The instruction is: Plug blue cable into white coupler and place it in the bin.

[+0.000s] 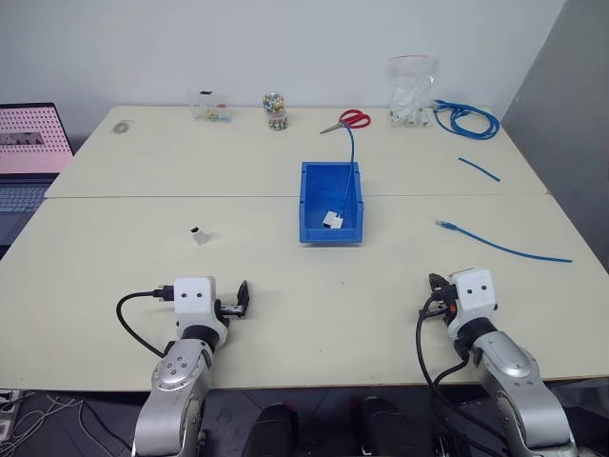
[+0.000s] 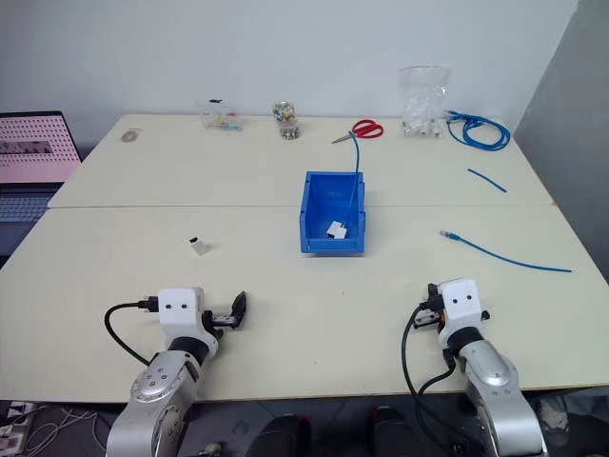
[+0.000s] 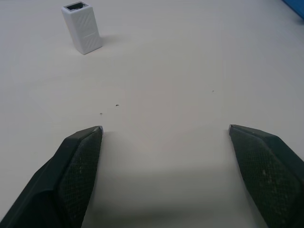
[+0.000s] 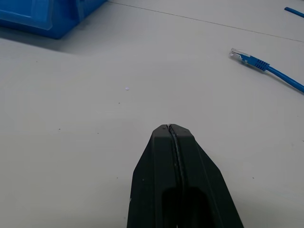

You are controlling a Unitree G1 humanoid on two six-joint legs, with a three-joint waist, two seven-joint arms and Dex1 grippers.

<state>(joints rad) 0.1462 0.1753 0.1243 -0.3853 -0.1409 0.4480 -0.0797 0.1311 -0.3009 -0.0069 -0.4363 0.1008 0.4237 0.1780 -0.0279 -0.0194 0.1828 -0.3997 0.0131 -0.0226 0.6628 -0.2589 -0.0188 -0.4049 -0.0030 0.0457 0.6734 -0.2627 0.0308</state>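
Rectangular bright blue plastic bin (image 1: pixel 311 205) at frame centre holding a small white coupler (image 1: pixel 331 220) plugged onto a thin blue cable (image 1: pixel 351 157), left fingers (image 3: pixel 80 156) released, right fingers (image 4: pixel 156 175) clenched empty above the desk (image 1: pixel 285 286)

Glossy blue plastic bin (image 1: pixel 332 202) on a matt, smooth table (image 1: pixel 285 305).

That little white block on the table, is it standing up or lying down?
Standing up: the white coupler rests on one end, its dark socket opening facing upward.
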